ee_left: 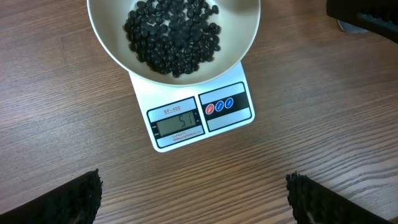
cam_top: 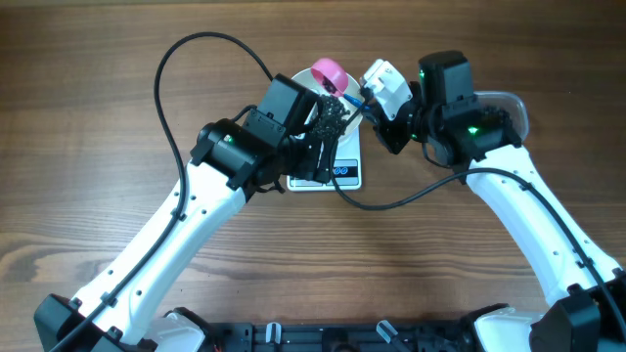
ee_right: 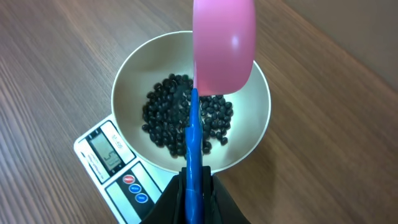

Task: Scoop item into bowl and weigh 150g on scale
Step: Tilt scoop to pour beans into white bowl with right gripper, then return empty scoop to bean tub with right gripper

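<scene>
A brown wood-grain table (cam_top: 98, 117) carries the whole setup, with the work gathered at its far middle. On the left, the left gripper (ee_left: 196, 200) hangs above the wood on the near side of the scale, its jaws spread wide and holding nothing. Its camera looks down on the readout.

In the middle, the scale (ee_left: 202, 115) sits flat on the wood with the bowl (ee_left: 241, 43) resting on its platform. The pellets (ee_left: 174, 34) lie in a shallow dark heap on the bowl's floor, covering only part of it. The display (ee_left: 179, 124) shows what looks like 51, so I judge the load at roughly a third of the target, with more scoops needed.

To the right, the right gripper (ee_right: 194, 200) is clenched on the blue handle (ee_right: 194, 134) of the scoop (ee_right: 224, 46). The scoop's pink cup hovers above the bowl's far side; whether any pellets remain in it I cannot tell. Farthest right, a clear tub (cam_top: 514, 106) shows partly behind the right arm and is presumably the supply.

To do this step well, the cup should tip over the bowl's centre, not its edge, so nothing bounces out onto the wood. Neither scoop nor fingers should touch the bowl or scale, or the reading will be false. Full scoops suit now. Near the target, smaller pours with a pause for the display to settle would be wiser.
</scene>
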